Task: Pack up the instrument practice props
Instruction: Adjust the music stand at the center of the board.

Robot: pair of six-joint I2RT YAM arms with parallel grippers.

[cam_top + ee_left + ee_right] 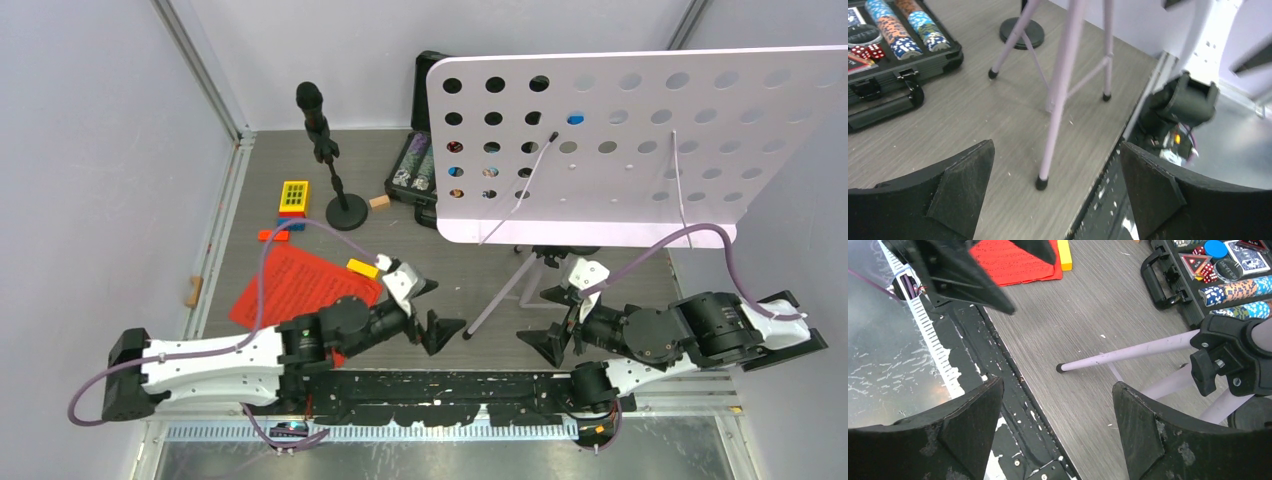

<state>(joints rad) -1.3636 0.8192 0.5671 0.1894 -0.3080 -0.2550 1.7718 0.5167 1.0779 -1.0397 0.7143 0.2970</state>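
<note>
The large white hole-punched music rack (600,140) stands on its pale lilac tripod legs (505,295) over the right half of the grey wood-grain worktop (450,200). One leg reaches toward the near edge. The left gripper (437,308) has its fingers spread wide, holding nothing. In the left wrist view that leg's black foot sits just ahead of the gap, touching neither finger. The right gripper (545,320) is also spread and empty, and a leg tip lies on the worktop ahead of its fingers. The red sheet-music pages (300,285) lie flat near the near left corner, partly under the left arm. A black microphone on a round-based black pole (320,130) stands upright toward the far left corner.
</note>
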